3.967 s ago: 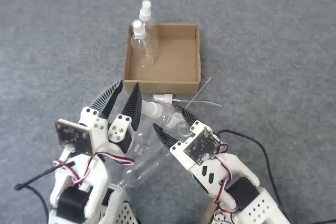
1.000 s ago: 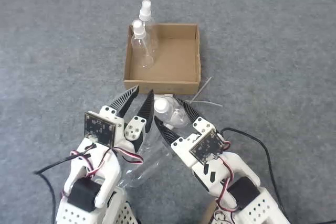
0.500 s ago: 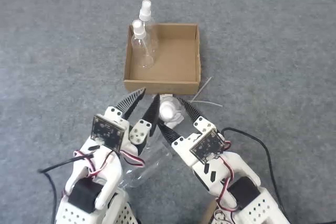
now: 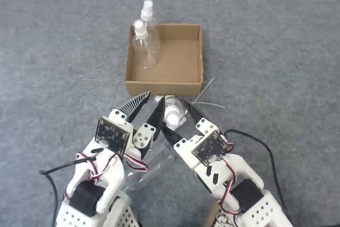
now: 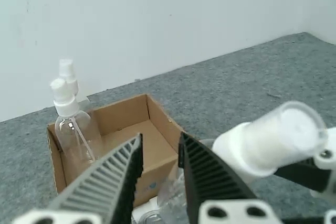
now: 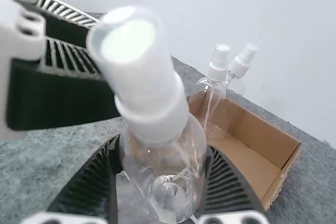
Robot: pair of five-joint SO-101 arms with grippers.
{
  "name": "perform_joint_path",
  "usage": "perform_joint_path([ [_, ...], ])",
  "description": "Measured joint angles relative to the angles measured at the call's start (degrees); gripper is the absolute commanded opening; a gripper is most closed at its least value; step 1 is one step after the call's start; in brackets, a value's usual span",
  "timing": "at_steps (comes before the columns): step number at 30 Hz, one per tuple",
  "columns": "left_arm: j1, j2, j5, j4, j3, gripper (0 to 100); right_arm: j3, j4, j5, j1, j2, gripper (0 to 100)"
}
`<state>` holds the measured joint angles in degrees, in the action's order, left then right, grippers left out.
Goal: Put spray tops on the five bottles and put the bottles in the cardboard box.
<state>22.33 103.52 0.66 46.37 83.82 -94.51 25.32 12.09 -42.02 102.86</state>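
Observation:
My right gripper [image 4: 170,114] is shut on a clear bottle [image 6: 163,182], holding it up just in front of the cardboard box [image 4: 183,59]. The bottle wears a white spray top [image 4: 172,114] that points up at the high camera. My left gripper [image 4: 155,97] is open, close beside that top on its left; its fingers [image 6: 63,93] stand a small gap apart with nothing between them. In the left wrist view the top [image 5: 268,140] lies just outside the left gripper [image 5: 160,137]. Two capped bottles [image 4: 143,46] stand at the box's back left corner.
A loose spray top with its thin tube [image 4: 204,102] lies on the grey carpet by the box's front right corner. More clear bottles [image 4: 151,167] lie on the carpet under the two arms. Open carpet stretches to the left and right of the box.
The left arm has swung right until its fingers are beside the bottle's top, and they have narrowed. The bottle has tipped further upright in the right gripper.

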Motion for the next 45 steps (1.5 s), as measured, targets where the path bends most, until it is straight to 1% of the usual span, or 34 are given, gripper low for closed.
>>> perform_joint_path([
  [7, 2.5, 0.0, -2.1, 0.4, -0.1, 11, 0.0, 0.0, 0.0, 2.2, -0.1, 0.6],
  [19, 2.5, 0.0, -2.1, 1.0, 0.0, 11, 0.0, 1.7, 0.0, 2.2, -0.1, 0.6],
  [25, 0.6, 0.0, -2.1, 1.0, 0.1, 11, 0.0, 1.7, 0.0, 2.2, -0.1, 0.6],
  [31, 5.0, 0.1, -3.3, 3.0, -0.4, 11, 0.0, 1.7, 0.0, 2.3, -0.1, 0.6],
  [36, 5.6, 0.1, -3.5, 3.6, -0.7, 11, 0.0, 1.8, 0.0, 2.3, -0.1, 0.6],
  [45, -0.4, 0.1, -3.7, 4.4, -1.6, 11, 0.0, 1.8, 0.0, 2.2, 0.0, 0.6],
])
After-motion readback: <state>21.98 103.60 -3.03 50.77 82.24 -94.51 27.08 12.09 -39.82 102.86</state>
